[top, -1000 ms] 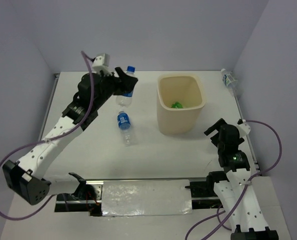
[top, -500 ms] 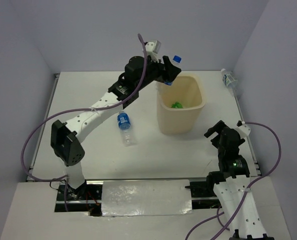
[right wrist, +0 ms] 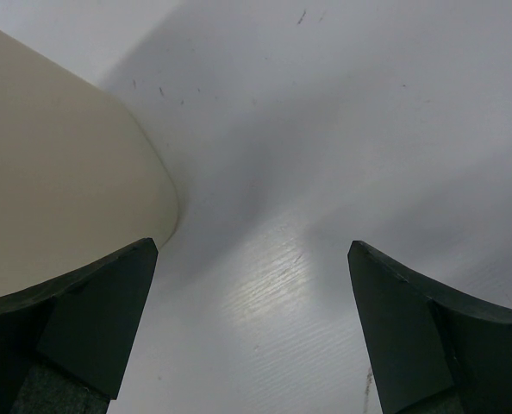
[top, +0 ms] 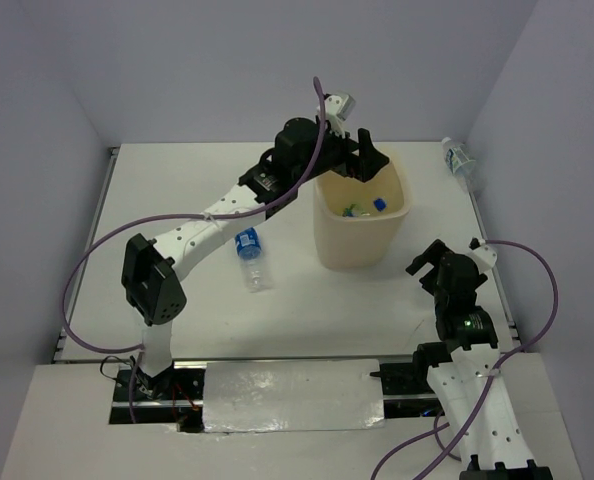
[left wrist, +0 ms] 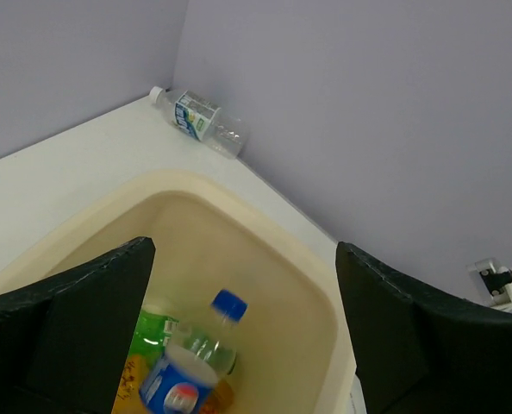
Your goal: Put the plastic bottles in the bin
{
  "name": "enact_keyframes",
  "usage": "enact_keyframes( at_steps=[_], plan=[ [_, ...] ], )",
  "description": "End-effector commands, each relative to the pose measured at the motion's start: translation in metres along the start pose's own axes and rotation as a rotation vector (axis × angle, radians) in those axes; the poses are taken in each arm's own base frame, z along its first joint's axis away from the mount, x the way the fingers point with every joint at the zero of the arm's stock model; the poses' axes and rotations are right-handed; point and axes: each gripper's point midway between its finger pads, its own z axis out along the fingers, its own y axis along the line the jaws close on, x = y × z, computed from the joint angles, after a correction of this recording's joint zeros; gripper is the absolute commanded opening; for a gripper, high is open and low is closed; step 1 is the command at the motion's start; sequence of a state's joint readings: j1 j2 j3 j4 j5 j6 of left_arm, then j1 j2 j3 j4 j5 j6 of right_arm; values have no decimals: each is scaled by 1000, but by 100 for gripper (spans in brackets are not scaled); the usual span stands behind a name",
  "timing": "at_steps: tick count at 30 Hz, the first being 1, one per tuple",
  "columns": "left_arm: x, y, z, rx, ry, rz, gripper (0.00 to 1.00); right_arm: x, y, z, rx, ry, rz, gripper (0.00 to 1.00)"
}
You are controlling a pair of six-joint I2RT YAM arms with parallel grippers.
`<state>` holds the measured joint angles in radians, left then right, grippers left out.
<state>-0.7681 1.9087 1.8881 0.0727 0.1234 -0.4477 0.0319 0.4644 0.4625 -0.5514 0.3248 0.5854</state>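
Left claw: spread wide and empty; I hold it above the far rim of the bin.
Right claw: spread wide and empty, low over the table, just right of the bin.
In the bin: blue-capped bottle, lying on a green bottle.
Outside the bin: blue-labelled bottle on its side, left of the bin; white-capped bottle far right, against the wall.
Handling, judged: light, thin-walled, smooth, prone to rolling. Grip across the labelled middle, gently; the sides likely buckle.
Left wrist view: shows the bin's contents.
Top view: alone shows the blue-labelled bottle.
Right wrist view: only the bin's side and the table.
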Motion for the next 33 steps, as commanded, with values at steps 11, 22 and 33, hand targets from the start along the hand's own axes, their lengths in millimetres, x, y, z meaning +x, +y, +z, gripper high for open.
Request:
enact_keyframes(
  at_steps=[11, 22, 33],
  plan=[
    [-35, 105, -152, -631, -171, 130, 99, -13, 4, 0, -17, -49, 1, 100],
    [143, 221, -245, -905, 194, -186, 99, -17, 0, 0, 3, -77, -7, 100],
    [248, 229, -220, -819, 433, -352, 97, -11, 0, 6, 11, -42, -48, 100]
  ],
)
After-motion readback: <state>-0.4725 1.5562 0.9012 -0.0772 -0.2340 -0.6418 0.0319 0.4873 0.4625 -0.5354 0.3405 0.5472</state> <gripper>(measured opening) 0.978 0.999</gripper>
